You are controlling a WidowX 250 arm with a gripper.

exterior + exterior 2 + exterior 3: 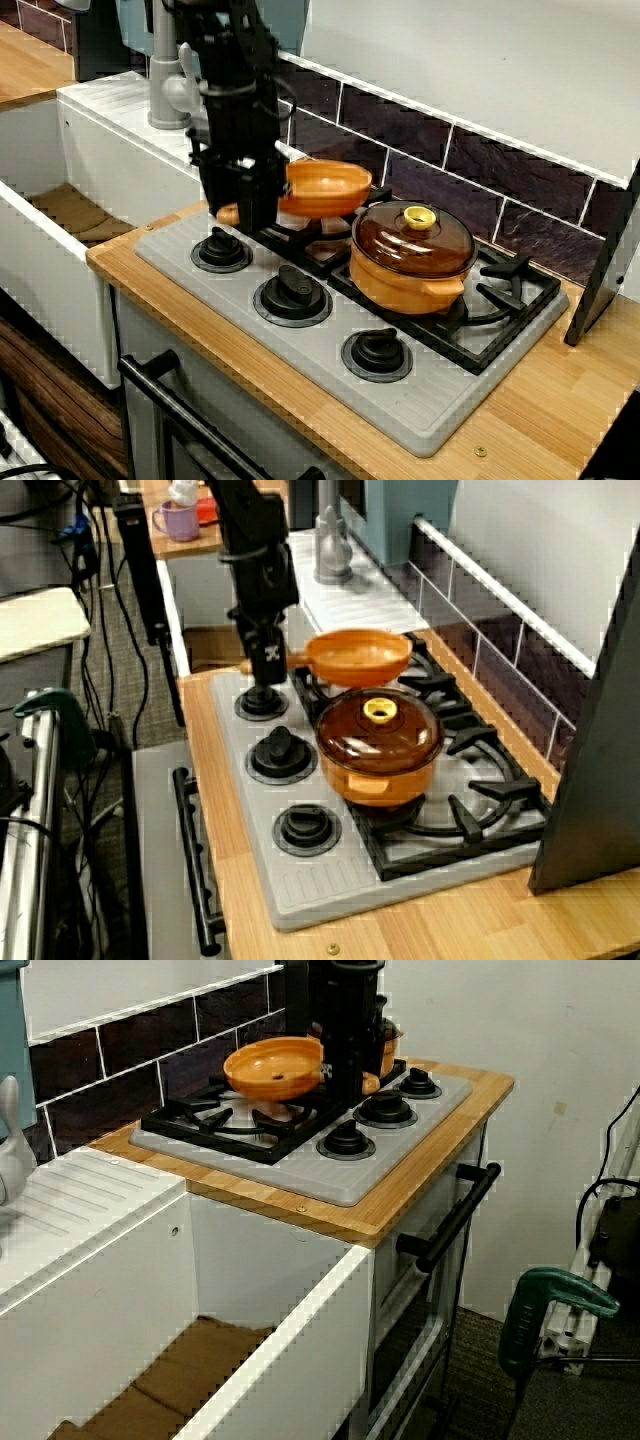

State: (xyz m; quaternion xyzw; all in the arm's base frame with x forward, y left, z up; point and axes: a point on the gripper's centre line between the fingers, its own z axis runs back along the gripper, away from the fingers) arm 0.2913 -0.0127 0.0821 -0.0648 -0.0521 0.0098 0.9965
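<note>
Jaws of the gripper (245, 208) pinch shut on the handle of the orange pan (325, 187). Mid-frame lies the grey stove (420, 400). Its lidded pot (412, 258) sits right of centre. Just left, the pan hangs above the grate (500, 300). Three knobs (293, 293) line the front.

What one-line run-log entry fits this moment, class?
pincer: shut on pan handle | pan: raised above grate | pot: lidded, on grate beside pan

The gripper (247, 205) hides its own fingers, which seemingly clamp the pan (325, 188) by the handle.
</note>
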